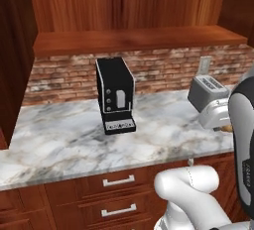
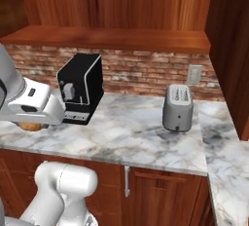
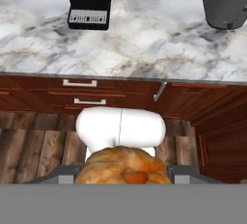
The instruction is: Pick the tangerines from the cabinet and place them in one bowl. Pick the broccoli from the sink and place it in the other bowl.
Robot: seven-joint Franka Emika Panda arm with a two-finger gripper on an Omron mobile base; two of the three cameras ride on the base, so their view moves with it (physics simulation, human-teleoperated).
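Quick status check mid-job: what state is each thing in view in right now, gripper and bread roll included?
gripper: shut on the bread roll, held above the counter's front edge
bread roll: gripped between the fingers, off the counter
coffee machine: upright on the marble counter, nothing under its spout
toaster: upright on the counter, slots empty
drawers: closed
lower cabinet door: closed

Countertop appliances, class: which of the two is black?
The coffee machine, a tall black box left of the toaster, which is silver and slotted on top.
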